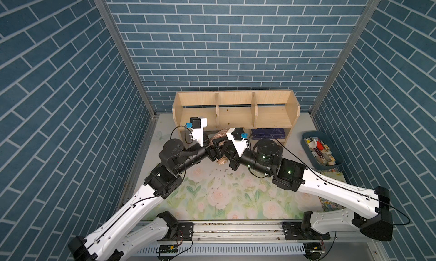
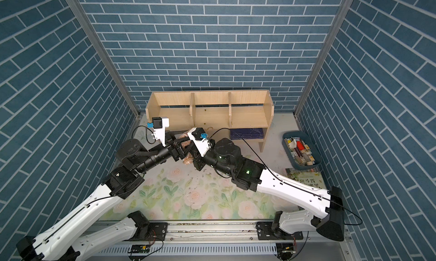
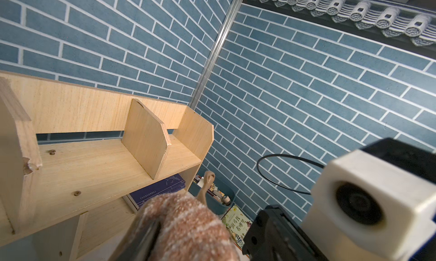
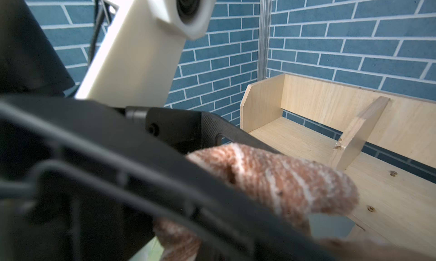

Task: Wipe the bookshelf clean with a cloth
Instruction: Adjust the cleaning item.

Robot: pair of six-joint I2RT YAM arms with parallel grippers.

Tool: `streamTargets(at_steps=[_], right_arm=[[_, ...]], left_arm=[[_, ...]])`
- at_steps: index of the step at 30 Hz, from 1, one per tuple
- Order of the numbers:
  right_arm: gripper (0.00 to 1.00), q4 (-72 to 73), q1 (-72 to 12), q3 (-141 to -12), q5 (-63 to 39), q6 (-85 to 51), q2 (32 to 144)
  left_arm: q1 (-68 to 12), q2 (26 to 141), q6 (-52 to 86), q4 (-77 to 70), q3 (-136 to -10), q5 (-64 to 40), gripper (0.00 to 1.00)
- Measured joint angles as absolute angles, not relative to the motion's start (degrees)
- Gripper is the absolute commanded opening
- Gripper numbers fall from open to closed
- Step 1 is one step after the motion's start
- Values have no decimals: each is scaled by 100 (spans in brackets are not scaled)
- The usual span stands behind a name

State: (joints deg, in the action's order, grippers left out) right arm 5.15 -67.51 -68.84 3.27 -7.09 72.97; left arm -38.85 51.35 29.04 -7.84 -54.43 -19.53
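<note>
1. In a top view, the right gripper point(image 1: 226, 153) is clamped on the cloth point(image 1: 219, 136), apparently presenting it for a handover.
2. The left gripper point(image 1: 215, 152) straddles the same cloth; its jaws are closing but do not grip yet.
3. Both meet just before the bookshelf point(image 1: 236, 117), its upper tier not yet wiped.

A staged booth for robot trials, dressed like a home corner: behind the bookshelf point(image 1: 236, 116) and to either side of it stand brick-print panels point(image 1: 224, 47) joined by bare aluminium posts point(image 1: 124, 54), with moulded roof tiles point(image 3: 342, 9) capping one high above it. In front of it lies a floral mat point(image 1: 224, 196), and farther out two robot arms point(image 1: 132, 208) are bolted to a metal rail point(image 1: 236, 228) with a bare circuit board point(image 1: 168, 249).
</note>
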Motion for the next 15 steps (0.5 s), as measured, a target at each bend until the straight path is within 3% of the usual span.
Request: streamTargets(at_steps=[3, 6, 13, 15], right_arm=[[0, 548, -6751, -6893, 318, -727, 7295], [7, 554, -6753, -6895, 342, -768, 7295], [39, 576, -6799, -6893, 596, -963, 7286], [57, 572, -6799, -6893, 814, -1037, 7266]], left_arm=[[-3854, 5131, 2884, -786, -5450, -1887, 35], [-3830, 5098, 2845, -735, -5452, -1758, 25], [-3892, 5004, 2670, -165, -5730, -1063, 0], [-3894, 5037, 2606, 56, -5913, -779, 0]])
